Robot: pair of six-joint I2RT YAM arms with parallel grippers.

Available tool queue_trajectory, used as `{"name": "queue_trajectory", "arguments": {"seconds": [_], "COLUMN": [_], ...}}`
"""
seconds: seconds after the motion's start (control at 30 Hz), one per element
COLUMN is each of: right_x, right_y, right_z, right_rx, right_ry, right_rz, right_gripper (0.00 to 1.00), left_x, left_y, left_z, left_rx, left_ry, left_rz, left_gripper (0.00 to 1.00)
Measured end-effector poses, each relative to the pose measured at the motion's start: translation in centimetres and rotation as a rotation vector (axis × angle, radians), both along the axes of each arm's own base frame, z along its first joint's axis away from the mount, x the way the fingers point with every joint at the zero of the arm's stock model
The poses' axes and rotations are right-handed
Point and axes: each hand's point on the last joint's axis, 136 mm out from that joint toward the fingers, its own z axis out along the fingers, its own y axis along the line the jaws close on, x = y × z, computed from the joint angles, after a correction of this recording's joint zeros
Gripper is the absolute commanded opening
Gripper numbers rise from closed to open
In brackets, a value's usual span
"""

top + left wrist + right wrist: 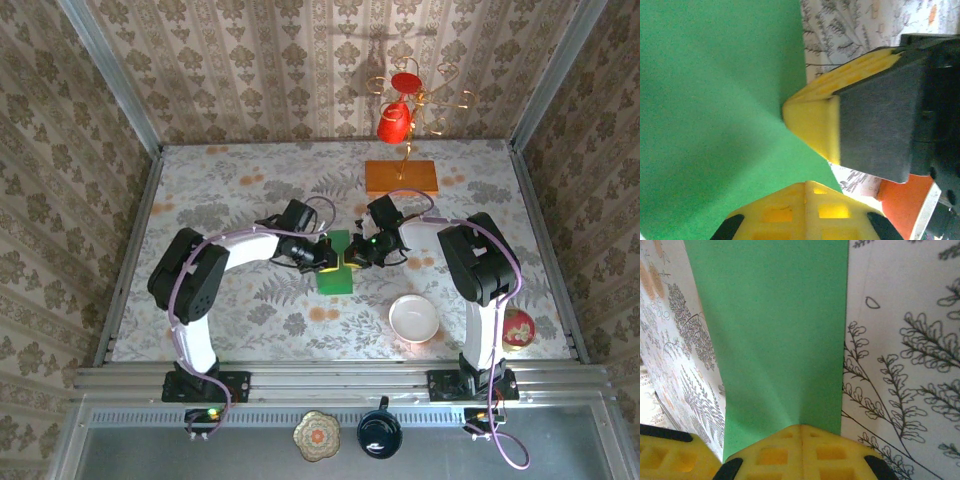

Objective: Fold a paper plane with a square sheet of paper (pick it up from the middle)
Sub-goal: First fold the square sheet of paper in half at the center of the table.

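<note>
On the near rail, in front of the table, sit an ornate dish (pixel 317 435) and a dark cup (pixel 379 433) whose inside is too dark to read. Near the table's near right corner a white bowl (pixel 413 318) shows only its bare white inside, and beside it a red dish (pixel 520 328) is partly hidden by the right arm. At the table's middle the green paper (pixel 338 268) is lifted between the two arms. The left gripper (pixel 806 192) is closed on its edge, and the right gripper (pixel 801 429) is pinched shut on it, creases fanning from the tips. An orange-red shape low in the left wrist view is cut off. Farther back lies an orange slab (pixel 401 177), then a mug tree (pixel 408 110) at the far edge.
</note>
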Motion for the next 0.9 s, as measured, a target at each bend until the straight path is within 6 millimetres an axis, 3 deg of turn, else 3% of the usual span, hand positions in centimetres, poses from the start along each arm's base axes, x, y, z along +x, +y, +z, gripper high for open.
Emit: {"name": "queue_trajectory", "arguments": {"seconds": [0.33,0.53,0.63,0.83,0.9], "right_x": [0.0,0.0,0.0,0.0,0.0], "right_y": [0.0,0.0,0.0,0.0,0.0], "right_z": [0.0,0.0,0.0,0.0,0.0], "right_rx": [0.000,-0.001,-0.001,-0.001,-0.001], "right_ry": [-0.001,0.000,0.000,0.000,0.000], "right_rz": [0.000,0.000,0.000,0.000,0.000], "right_gripper": [0.04,0.04,0.04,0.04,0.04], "left_x": [-2.0,-2.0,-2.3,-2.6,-2.3], "left_y": [1.8,2.4,4.1,9.3,9.3], "left_z": [-3.1,-3.3,-3.3,-2.9,-2.1], "left_rx": [0.066,-0.004,-0.028,-0.009,-0.018], "left_ry": [0.095,0.071,0.068,0.108,0.097], "left_rz": [0.002,0.008,0.033,0.168,0.178], "left_gripper": [0.07,0.07,0.07,0.07,0.07]}}
